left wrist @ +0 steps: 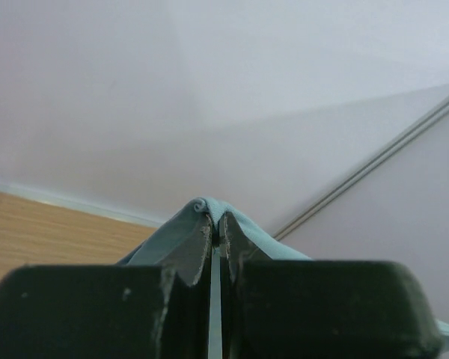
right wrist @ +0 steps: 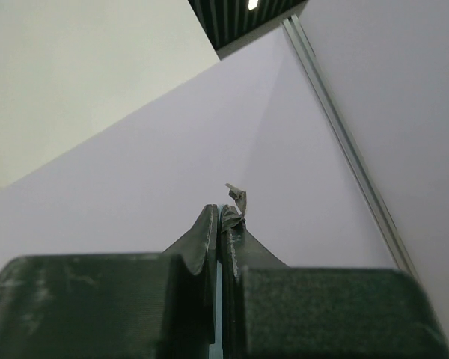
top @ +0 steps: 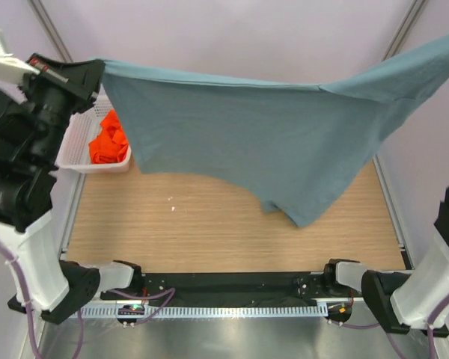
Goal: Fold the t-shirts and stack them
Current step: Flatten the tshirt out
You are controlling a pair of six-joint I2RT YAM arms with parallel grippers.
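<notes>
The step in hand looks like the spreading-out that comes before the first fold. The grey-blue shirt [top: 269,142] hangs in the air above the table [top: 194,239], stretched by its upper edge between the two arms. Its lower part droops to a point right of centre and, as far as the top view shows, does not rest on the wood. The orange shirt [top: 108,142] lies crumpled in the basket [top: 73,157] at the far left of the table, just beside the hanging cloth's left edge, so no stack is begun (neither shirt is folded as things lie now).

The next move, I judge, calls for lowering the shirt flat onto the table with both arms together. The top edge should be kept taut so the body lands without wrinkles or doubling under. The drooping corner would touch first and may bunch if the arms come down unevenly.

The left fingers [left wrist: 194,250] are pressed tight together, with a small curl of grey-blue cloth pinched between their tips. In the top view this grip sits at the shirt's upper left corner. The right fingers [right wrist: 200,238] are likewise clenched, with a thin scrap of cloth poking out above their tips. That grip is off the right edge of the top view, where the shirt runs out of the picture.
</notes>
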